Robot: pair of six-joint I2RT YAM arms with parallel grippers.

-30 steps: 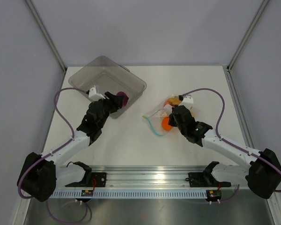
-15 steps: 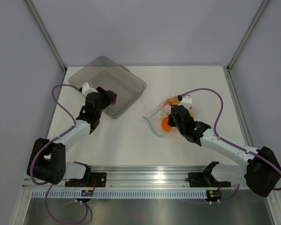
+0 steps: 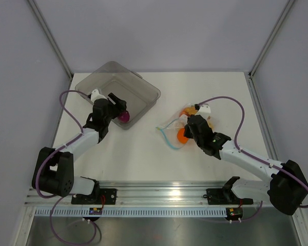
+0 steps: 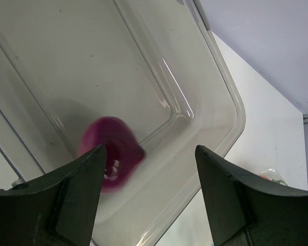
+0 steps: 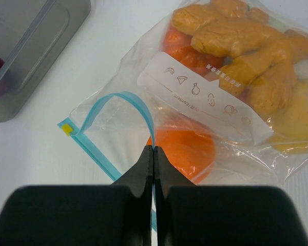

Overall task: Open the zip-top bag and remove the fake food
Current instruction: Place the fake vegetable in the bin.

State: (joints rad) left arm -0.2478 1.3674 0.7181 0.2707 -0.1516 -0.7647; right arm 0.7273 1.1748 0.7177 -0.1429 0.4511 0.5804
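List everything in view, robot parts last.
tray: 1, grey translucent, far left of table.
purple piece: 1, purple, inside tray below left pincer.
zip-top bag: 1, clear with blue zip strip, right of centre, mouth parted.
orange balls: 2 visible, orange, inside bag.
knobbly pieces: count unclear, yellow-orange, inside bag.
table: 1, white.
left pincer: 1, black, open over tray.
right pincer: 1, black, shut on bag's zip strip.

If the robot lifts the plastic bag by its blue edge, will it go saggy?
Probably saggy: the bag is thin, wrinkled film and its blue strip already curls. The orange ball inside looks round, so it would likely roll to the low end.
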